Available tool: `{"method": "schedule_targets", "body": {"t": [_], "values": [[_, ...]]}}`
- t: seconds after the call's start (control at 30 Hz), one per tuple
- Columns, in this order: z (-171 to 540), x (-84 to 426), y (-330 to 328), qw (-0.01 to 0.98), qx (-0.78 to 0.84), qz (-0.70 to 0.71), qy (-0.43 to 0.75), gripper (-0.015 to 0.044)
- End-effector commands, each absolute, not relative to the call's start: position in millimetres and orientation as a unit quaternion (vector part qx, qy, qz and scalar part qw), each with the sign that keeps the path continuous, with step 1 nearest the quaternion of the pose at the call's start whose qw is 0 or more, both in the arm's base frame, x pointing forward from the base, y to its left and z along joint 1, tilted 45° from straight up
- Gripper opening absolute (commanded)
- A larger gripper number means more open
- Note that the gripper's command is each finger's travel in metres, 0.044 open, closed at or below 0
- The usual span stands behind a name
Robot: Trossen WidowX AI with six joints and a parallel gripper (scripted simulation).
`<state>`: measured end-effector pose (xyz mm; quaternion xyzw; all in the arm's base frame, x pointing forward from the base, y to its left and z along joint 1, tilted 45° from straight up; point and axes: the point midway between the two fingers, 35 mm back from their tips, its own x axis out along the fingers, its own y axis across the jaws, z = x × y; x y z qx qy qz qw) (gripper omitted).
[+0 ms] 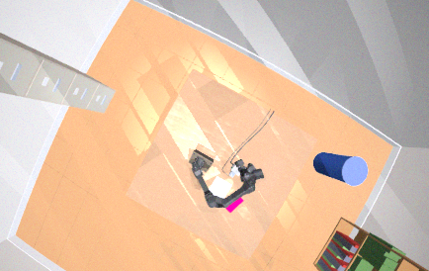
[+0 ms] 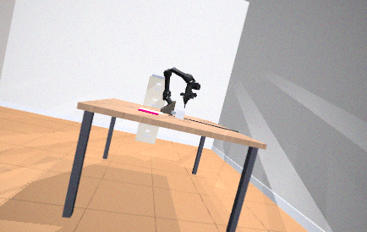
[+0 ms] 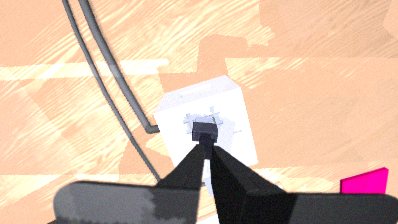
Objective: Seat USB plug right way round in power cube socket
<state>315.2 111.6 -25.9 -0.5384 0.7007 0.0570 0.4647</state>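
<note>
Above the tabletop (image 1: 281,153) (image 2: 113,108) (image 3: 310,110), plug (image 3: 205,131) upright, nose-down.

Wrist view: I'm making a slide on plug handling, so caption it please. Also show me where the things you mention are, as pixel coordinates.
The hand (image 3: 206,152) grips a small dark plug (image 3: 204,131) above the white power cube (image 3: 227,145).

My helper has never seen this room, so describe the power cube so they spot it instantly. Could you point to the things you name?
Find the wooden table (image 2: 215,130) and the black robot arm on it. Just below the gripper (image 2: 185,106) (image 3: 206,145) is the power cube (image 2: 179,113) (image 3: 172,115): a white block, unlike the flat, bright pink item (image 1: 234,205) (image 2: 148,112) (image 3: 367,181) nearby.
</note>
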Motion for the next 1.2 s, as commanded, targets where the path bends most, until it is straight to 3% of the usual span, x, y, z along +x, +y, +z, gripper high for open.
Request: {"method": "schedule_targets", "body": {"t": [0.0,0.47,1.17], "values": [[-26.1,315.2,111.5,0.440,-0.558,0.089,0.697,0.0000],[-26.1,315.2,111.5,0.337,-0.626,0.208,0.671,0.0000],[-26.3,315.3,110.6,0.337,-0.626,0.206,0.672,0.0000]]}}
